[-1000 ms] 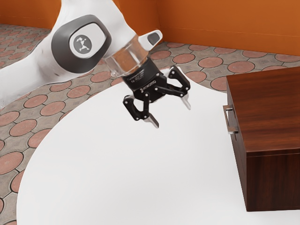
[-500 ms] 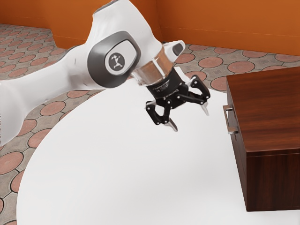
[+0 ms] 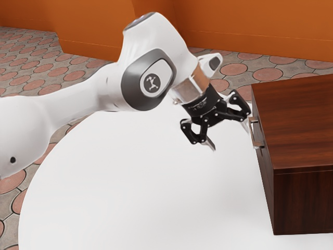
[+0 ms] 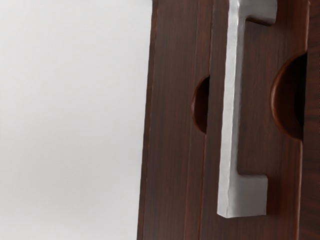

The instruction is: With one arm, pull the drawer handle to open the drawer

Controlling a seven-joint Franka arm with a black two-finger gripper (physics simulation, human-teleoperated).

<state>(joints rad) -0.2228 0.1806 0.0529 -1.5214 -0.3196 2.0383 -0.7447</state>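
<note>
My end effector [image 3: 229, 133] hangs just above the white desk [image 3: 119, 198], fingers spread wide, nothing btwn them. The drawer handle [image 3: 255, 134] sits right ahead of it, close to the far fingertip, on the front of the dark wood drawer box [image 3: 299, 125]. In the wrist view the drawer handle [image 4: 231, 115] is a silver bar, w/ round cut-outs [image 4: 202, 105] behind it.

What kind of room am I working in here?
Probably a simulated indoor room: orange walls, a floor of round reddish tiles, and a round white table carrying a dark wooden drawer cabinet.
</note>
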